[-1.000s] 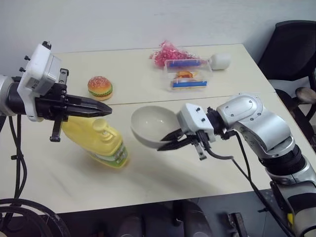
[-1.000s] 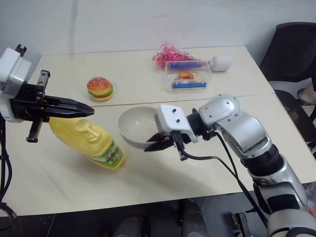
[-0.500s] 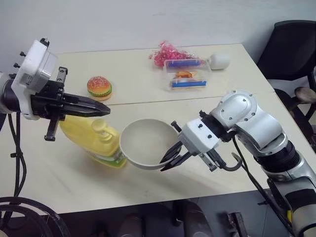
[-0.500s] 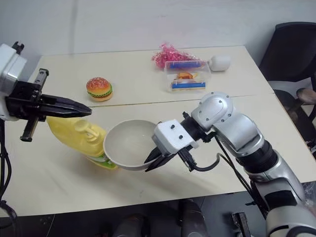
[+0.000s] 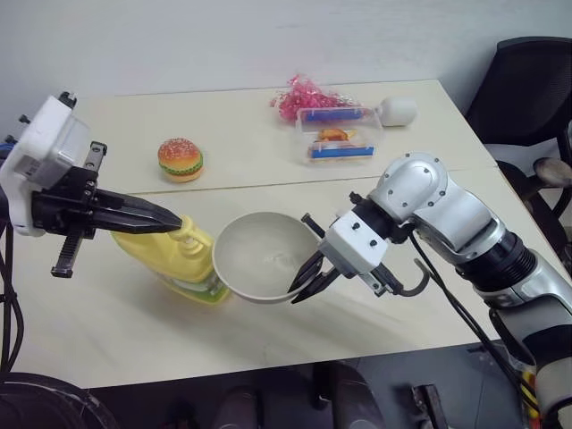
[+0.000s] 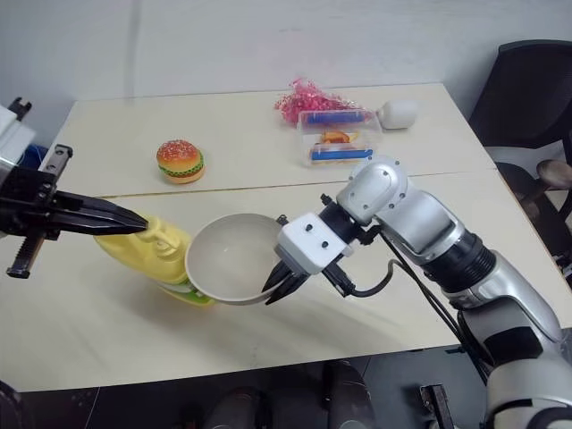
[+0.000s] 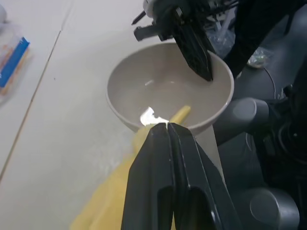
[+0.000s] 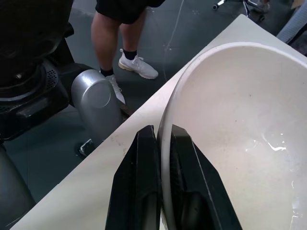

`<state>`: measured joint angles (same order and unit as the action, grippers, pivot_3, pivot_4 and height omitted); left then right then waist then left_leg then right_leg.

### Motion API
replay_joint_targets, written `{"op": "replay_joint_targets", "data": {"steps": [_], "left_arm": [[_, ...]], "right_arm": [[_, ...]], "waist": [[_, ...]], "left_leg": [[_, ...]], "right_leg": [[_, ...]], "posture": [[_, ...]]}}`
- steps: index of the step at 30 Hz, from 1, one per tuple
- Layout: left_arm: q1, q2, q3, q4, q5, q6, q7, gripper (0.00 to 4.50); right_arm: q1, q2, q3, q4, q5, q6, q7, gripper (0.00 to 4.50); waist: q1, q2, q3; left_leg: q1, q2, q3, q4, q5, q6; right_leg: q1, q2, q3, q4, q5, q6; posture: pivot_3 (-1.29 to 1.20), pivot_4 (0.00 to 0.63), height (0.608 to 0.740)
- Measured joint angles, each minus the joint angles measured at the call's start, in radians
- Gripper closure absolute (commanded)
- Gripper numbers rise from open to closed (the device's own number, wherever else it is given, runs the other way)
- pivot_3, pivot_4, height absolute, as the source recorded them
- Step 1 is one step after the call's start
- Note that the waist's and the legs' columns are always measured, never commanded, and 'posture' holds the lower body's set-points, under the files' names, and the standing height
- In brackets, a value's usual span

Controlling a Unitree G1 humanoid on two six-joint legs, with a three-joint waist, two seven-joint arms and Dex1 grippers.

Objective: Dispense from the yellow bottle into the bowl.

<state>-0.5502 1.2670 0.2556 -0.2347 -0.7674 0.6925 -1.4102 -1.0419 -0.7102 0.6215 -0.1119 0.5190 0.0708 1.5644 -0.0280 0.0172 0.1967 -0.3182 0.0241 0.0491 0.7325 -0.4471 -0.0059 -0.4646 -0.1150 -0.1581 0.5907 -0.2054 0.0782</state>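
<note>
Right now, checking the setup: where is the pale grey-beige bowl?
Front centre of the table, the bowl is clamped by the right gripper, beside the yellow bottle.

1. The two eye views look down from the robot's head onto the table (image 5: pixel 295 161). Both show the same scene, a little shifted.
2. The left wrist view looks along the left gripper (image 7: pixel 168 125), close to the bowl (image 7: pixel 158 91).
3. The right wrist view looks along the right gripper (image 8: pixel 162 132), very near the bowl's rim.

One bottle (image 5: pixel 175 256), one bowl (image 5: pixel 261 264), one burger (image 5: pixel 180 158)
</note>
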Motion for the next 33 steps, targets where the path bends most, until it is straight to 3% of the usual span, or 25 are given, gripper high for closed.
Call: {"op": "replay_joint_targets", "data": {"steps": [5, 19, 33], "left_arm": [[0.005, -0.006, -0.003, -0.006, 0.023, -0.054, 0.001, 4.45], [-0.004, -0.022, -0.029, -0.005, 0.028, -0.105, 0.016, 4.45], [0.001, -0.023, -0.018, 0.004, 0.025, -0.085, 0.042, 4.45]], "right_arm": [[0.037, -0.067, -0.006, -0.099, 0.043, 0.003, 0.000, 4.50], [0.074, -0.081, -0.023, -0.164, 0.053, 0.013, 0.000, 4.50], [0.076, 0.070, 0.009, 0.085, -0.083, -0.162, 0.002, 4.50]], "waist": [[0.001, 0.000, 0.000], [0.002, 0.000, 0.000], [-0.001, -0.001, 0.000]], "left_leg": [[0.000, 0.000, 0.000, 0.000, 0.000, 0.000], [0.001, 0.000, 0.000, 0.001, 0.000, 0.000], [0.001, 0.001, 0.001, 0.001, 0.000, 0.000]], "right_leg": [[0.000, 0.000, 0.000, 0.000, 0.000, 0.000], [0.000, 0.000, 0.000, 0.001, 0.001, -0.001], [0.000, 0.000, 0.000, 0.001, 0.001, -0.001]], "posture": [[0.00, 0.150, 0.740], [0.00, 0.150, 0.740], [0.00, 0.150, 0.740]]}}
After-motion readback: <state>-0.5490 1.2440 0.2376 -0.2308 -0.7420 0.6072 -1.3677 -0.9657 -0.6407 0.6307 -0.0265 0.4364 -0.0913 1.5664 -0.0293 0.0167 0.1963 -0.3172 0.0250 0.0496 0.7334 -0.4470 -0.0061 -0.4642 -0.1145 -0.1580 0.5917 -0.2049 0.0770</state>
